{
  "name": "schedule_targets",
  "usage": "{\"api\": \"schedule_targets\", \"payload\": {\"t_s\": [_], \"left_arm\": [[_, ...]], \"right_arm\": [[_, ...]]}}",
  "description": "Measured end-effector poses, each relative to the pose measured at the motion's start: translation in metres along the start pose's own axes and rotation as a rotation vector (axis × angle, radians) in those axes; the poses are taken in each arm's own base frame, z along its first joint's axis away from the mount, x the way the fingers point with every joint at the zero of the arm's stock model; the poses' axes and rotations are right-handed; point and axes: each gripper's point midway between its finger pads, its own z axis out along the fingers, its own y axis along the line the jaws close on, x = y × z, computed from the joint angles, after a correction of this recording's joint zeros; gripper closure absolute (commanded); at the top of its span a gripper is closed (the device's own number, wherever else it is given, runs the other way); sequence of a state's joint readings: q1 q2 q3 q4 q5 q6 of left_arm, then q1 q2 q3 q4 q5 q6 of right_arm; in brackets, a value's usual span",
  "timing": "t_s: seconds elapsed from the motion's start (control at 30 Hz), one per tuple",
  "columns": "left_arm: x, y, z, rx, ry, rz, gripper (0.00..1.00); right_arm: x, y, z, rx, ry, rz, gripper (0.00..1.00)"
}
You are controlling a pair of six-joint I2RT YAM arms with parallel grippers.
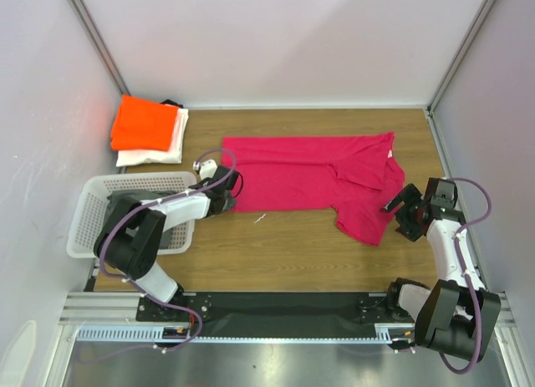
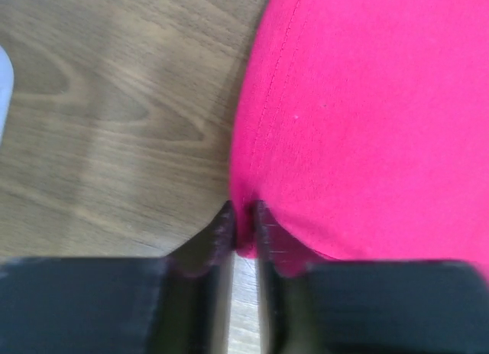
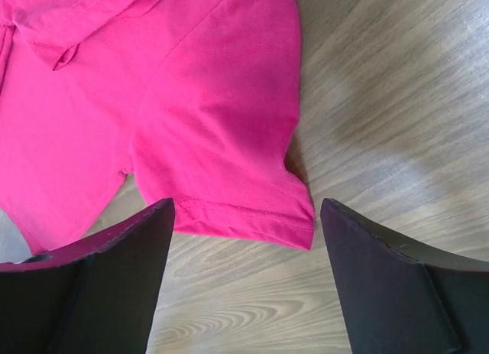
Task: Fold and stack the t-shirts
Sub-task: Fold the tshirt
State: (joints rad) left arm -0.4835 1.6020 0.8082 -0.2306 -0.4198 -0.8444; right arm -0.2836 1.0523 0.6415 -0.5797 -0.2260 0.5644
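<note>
A magenta-pink t-shirt (image 1: 318, 174) lies spread across the middle of the wooden table, partly folded, with one sleeve (image 1: 368, 220) sticking out toward the front right. My left gripper (image 1: 231, 192) is shut on the shirt's near left corner (image 2: 246, 232), low at the table. My right gripper (image 1: 399, 213) is open and empty, just right of the sleeve; the sleeve's hem (image 3: 244, 216) lies just ahead of its wide-apart fingers (image 3: 126, 247). A folded orange t-shirt (image 1: 146, 124) rests on a folded white t-shirt (image 1: 163, 149) at the back left.
A white plastic lattice basket (image 1: 88, 216) with dark cloth in it stands at the front left, close beside my left arm. Grey walls close in the table at the back and both sides. Bare wood (image 1: 284, 253) lies in front of the pink shirt.
</note>
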Motion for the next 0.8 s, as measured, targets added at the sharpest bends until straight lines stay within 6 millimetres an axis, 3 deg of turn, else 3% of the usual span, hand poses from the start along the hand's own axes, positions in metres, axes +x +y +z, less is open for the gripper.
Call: {"api": "schedule_targets", "payload": {"t_s": [0.03,0.07,0.4,0.57,0.8], "left_arm": [[0.000,0.000,0.001,-0.004,-0.001,0.001,0.98],[0.000,0.000,0.001,-0.006,-0.002,-0.002,1.00],[-0.005,-0.002,0.004,-0.017,-0.015,0.010,0.99],[-0.006,-0.001,0.004,-0.018,-0.016,0.025,1.00],[-0.007,-0.001,0.004,-0.018,-0.021,0.042,1.00]], "right_arm": [[0.000,0.000,0.000,0.000,0.002,0.000,0.18],[0.001,-0.001,0.001,0.002,0.004,0.001,0.18],[0.028,-0.021,0.016,0.037,0.090,0.007,0.25],[0.035,-0.026,0.025,0.042,0.121,0.014,0.32],[0.035,-0.027,0.034,0.034,0.125,0.014,0.33]]}}
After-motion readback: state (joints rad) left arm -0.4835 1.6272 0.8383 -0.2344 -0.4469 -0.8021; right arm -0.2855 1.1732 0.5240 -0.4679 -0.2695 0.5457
